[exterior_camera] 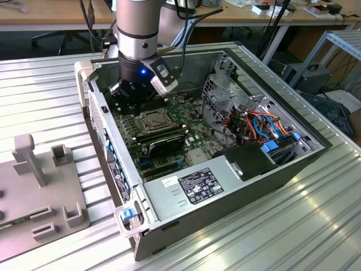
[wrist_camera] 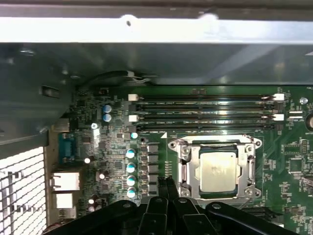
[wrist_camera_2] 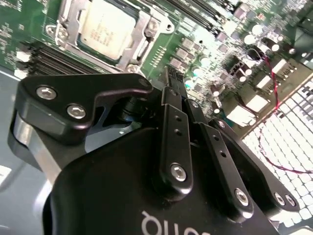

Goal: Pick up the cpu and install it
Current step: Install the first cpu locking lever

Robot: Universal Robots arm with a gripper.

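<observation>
The cpu (wrist_camera: 217,170), a small silver-grey square, lies flat inside the metal-framed socket (wrist_camera: 183,166) on the green motherboard. In the second wrist view, the cpu (wrist_camera_2: 105,27) sits just beyond my black fingers. My gripper (wrist_camera_2: 172,81) hangs over the board beside the socket, its two fingers pressed together with nothing between them. In the first wrist view, the gripper (wrist_camera: 167,182) tips meet at the socket's corner. The exterior view has the gripper (exterior_camera: 132,93) low inside the open computer case, just behind the cpu (exterior_camera: 153,118).
Black memory slots (wrist_camera: 205,110) run along the far side of the socket. The case wall (exterior_camera: 104,127) stands close at the exterior view's left. A drive cage with coloured cables (exterior_camera: 254,121) and a power supply (exterior_camera: 197,186) fill the right. A grey fixture (exterior_camera: 39,186) sits outside.
</observation>
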